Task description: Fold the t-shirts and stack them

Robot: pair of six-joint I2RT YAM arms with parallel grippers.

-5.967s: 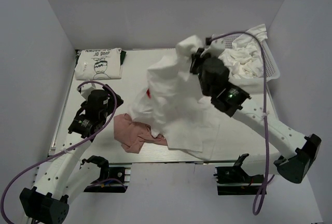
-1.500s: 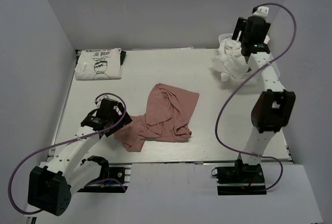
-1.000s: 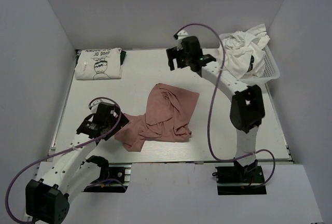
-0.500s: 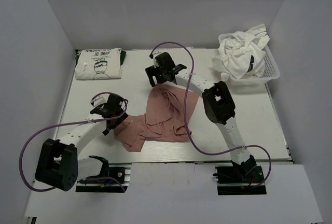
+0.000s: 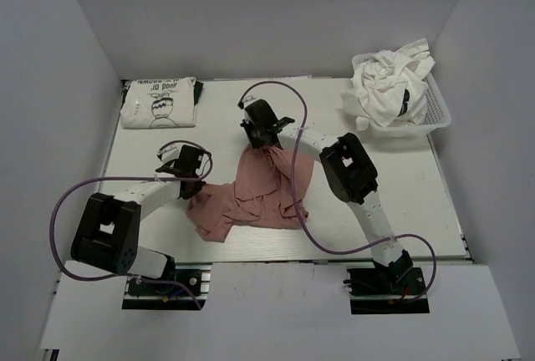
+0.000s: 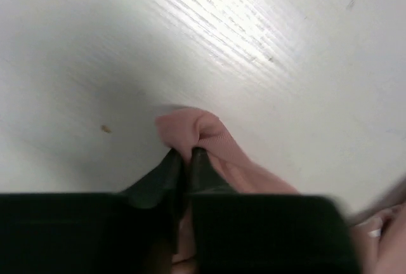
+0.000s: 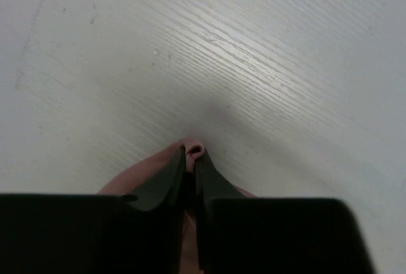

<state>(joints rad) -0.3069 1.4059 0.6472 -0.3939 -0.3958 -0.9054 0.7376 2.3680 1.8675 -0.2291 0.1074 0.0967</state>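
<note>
the left arm [image 5: 138, 198] lies low over the near left part of the white tabletop [image 5: 401, 185], its upper link doubled back by the base and its forearm reaching rightward. the left hand [image 5: 195, 187] is closed, its two dark fingers [image 6: 166, 172] pressed together on a small rolled fold at the left corner of the pink t-shirt [image 5: 259, 190]. in the left wrist view that fold bulges out just past the fingertips, soft and finely knit, resting on the painted wood grain. the shirt lies crumpled in the middle of the tabletop, dusty pink and matte, creased into loose ridges, broad at its right and far side and narrowing toward its near left. the right arm [image 5: 351, 169] rises from the near right edge, bends at a bulky black joint and stretches leftward and away over the shirt. the right hand [image 5: 257, 144] is pinched shut on the shirt's far corner, and the right wrist view shows only a tiny nub of pink cloth between the fingertips, which point down at the tabletop. at the far left corner a printed white t-shirt [image 5: 159, 104] lies folded in a neat flat rectangle, black cartoon and lettering facing up. at the far right a white slotted plastic basket [image 5: 436, 110] holds a rumpled heap of white t-shirts [image 5: 386, 85] that rises above its rim.
</note>
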